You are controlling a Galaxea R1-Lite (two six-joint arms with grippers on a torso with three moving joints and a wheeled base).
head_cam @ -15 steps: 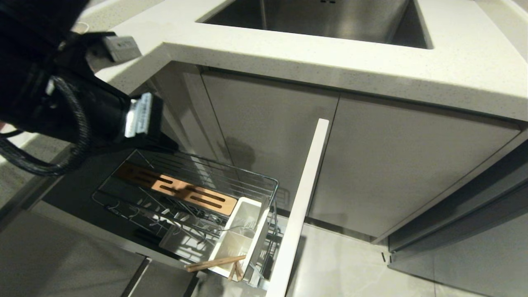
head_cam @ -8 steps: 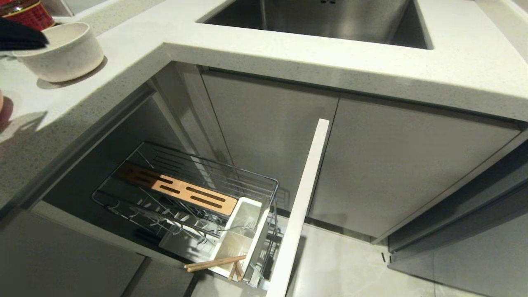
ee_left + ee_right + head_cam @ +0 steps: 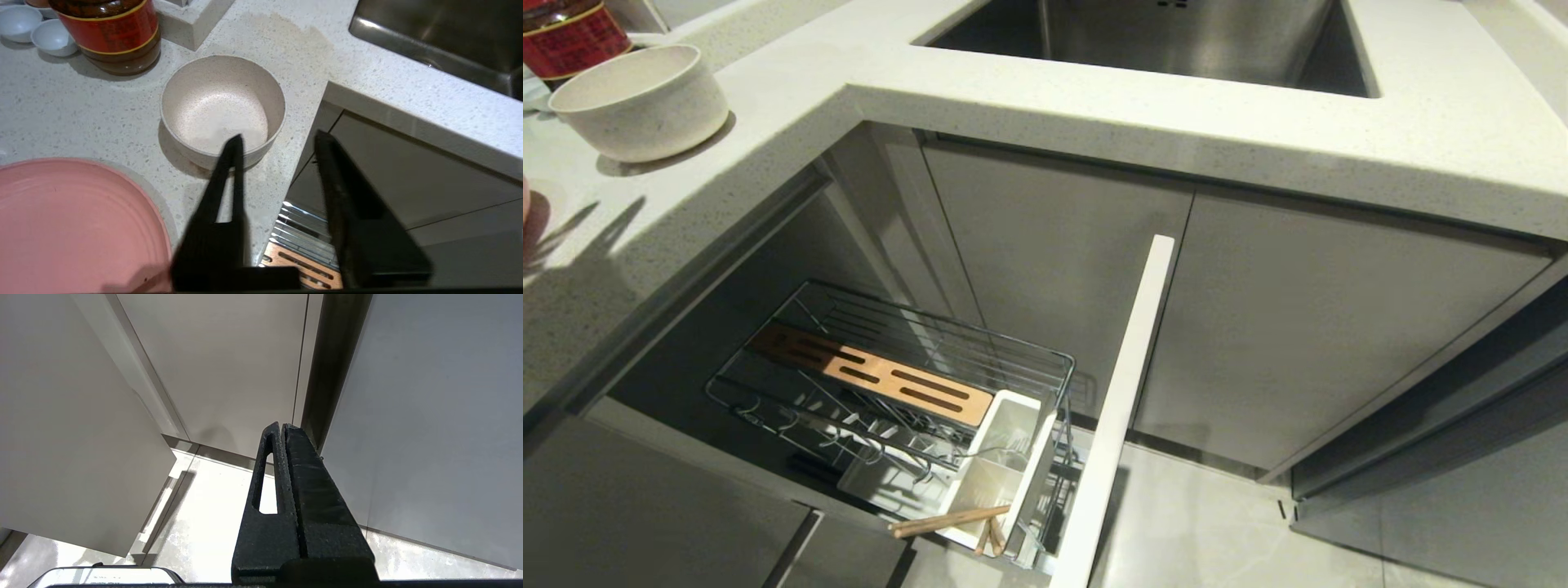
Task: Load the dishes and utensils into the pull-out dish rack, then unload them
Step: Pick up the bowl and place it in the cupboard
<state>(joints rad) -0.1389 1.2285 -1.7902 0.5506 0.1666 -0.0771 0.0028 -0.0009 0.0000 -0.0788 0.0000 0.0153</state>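
The off-white speckled bowl (image 3: 637,102) stands on the counter's left part, near its edge. In the left wrist view my left gripper (image 3: 280,136) hovers open and empty over that edge, one fingertip (image 3: 236,143) in front of the bowl (image 3: 222,106). The pink plate (image 3: 73,228) lies beside the bowl. Below, the pull-out dish rack (image 3: 1013,347) is drawn out, with its wooden strip (image 3: 874,380), white caddy (image 3: 1001,478) and front panel (image 3: 1119,408). The chopsticks (image 3: 947,520) lean out of the caddy. A thin silver piece (image 3: 1001,447), likely the fork, rests in it. My right gripper (image 3: 282,425) is shut and parked low.
A red-labelled jar (image 3: 572,33) stands behind the bowl, with small white cups (image 3: 36,28) next to it. The steel sink (image 3: 1160,37) is set in the counter to the right. Closed cabinet fronts (image 3: 1298,327) and the floor lie beside the rack.
My left arm has swung up from over the rack and out of the head view to the left, uncovering the bowl. Rack, chopsticks and bowl have stayed put.
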